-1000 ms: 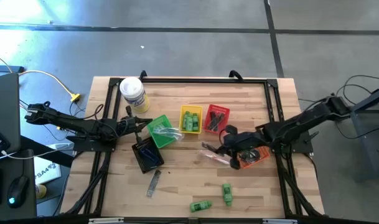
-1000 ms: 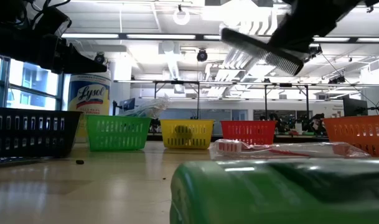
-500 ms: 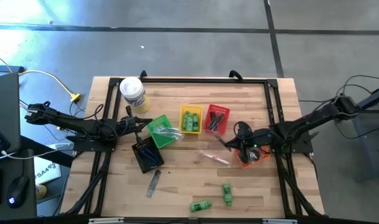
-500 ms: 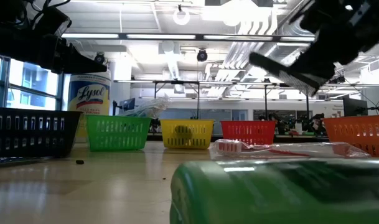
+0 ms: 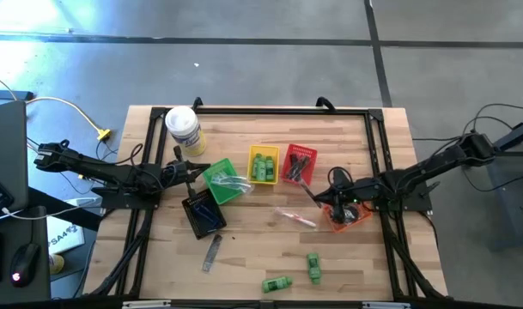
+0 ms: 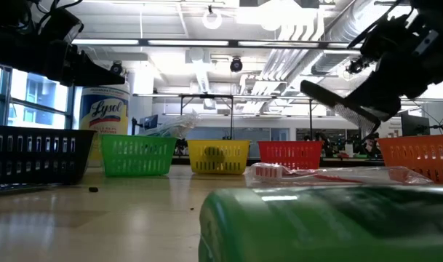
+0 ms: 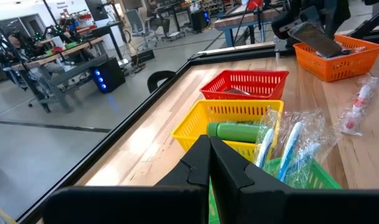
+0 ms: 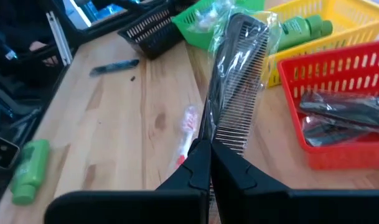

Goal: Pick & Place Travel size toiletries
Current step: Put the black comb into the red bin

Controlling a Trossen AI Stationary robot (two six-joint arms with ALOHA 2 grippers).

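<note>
Wooden slatted table with black frame rails. On it: white Lysol canister, upper left; row of small baskets at centre: black, green, yellow, red; orange basket at right. Loose: wrapped toothbrush right of centre, dark comb lower left, two green mini bottles at bottom.

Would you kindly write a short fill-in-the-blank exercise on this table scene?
1. The right claw is shut on a black ____.
2. It hangs beside the ____ basket.
3. The yellow basket holds green ____.
4. The left claw is ____ and holds nothing.

Missing words: comb; orange; bottles; shut
</note>
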